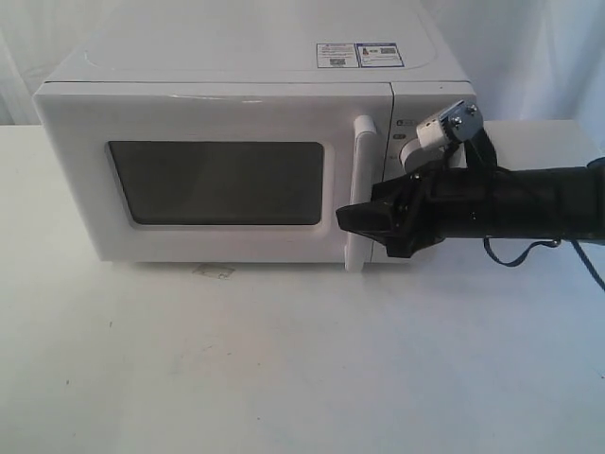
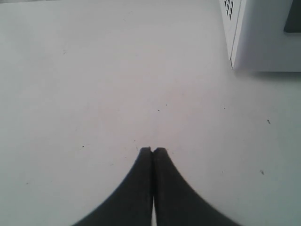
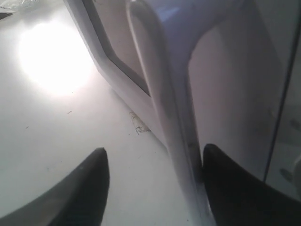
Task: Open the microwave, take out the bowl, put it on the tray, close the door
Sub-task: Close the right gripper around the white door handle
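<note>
- white boxy microwave [image 1: 236, 95] sits on the white table [image 1: 284, 359], door [image 1: 217, 118] closed, dark window, tall bar handle [image 1: 360, 180]
- right gripper [image 3: 155, 153] spread wide, straddling the handle's lower part
- left gripper [image 2: 153, 149] pinched closed above the table

Surface: flat matte white tabletop [image 1: 284, 359], spread beneath the right gripper [image 1: 352, 219].
Backdrop: white draped cloth [image 1: 548, 57], beyond that gripper.
Light: bright glare patch [image 3: 54, 56] on the tabletop.
</note>
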